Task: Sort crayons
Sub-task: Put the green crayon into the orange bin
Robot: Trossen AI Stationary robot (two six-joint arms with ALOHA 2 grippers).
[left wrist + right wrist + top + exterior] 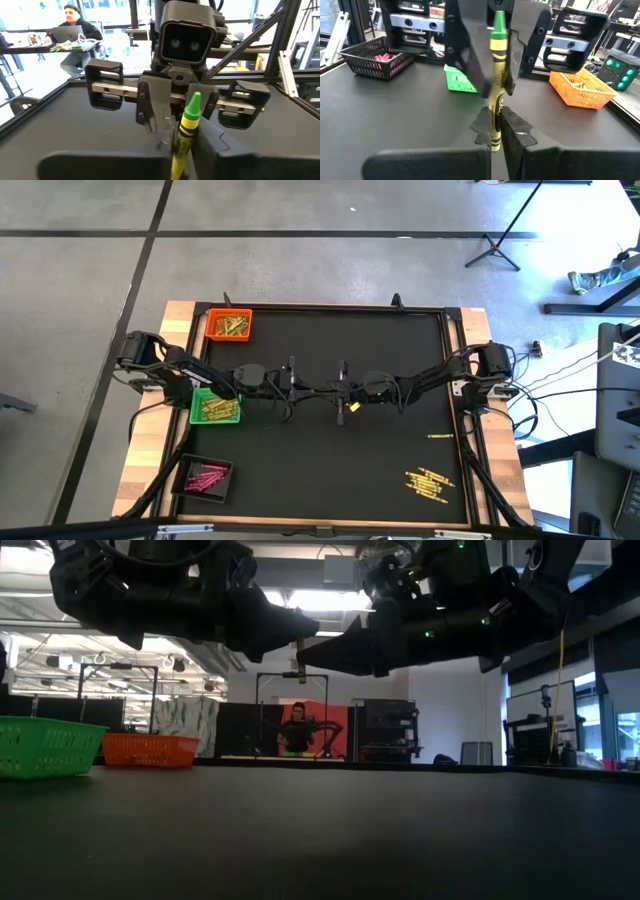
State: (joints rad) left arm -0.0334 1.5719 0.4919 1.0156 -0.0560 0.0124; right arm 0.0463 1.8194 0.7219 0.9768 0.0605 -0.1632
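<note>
Handover is my reading of the step: at mid-table the left tool and the right tool meet nose to nose, with one yellow-green crayon held upright between them, clear of the table. The left tool looks closed on one end of the crayon; the right tool is clamped on the other. To do this well, only one side should let go, and only once the other's grip is clearly firm (a thin stick twists out easily). The receiving arm should then draw away straight, without levering the crayon.

At the left edge, the black tray holds pink crayons. The green tray holds yellow ones, and the orange tray holds yellow-green ones. Far right, a loose cluster of yellow crayons lies on the table, with one stray just above it.
</note>
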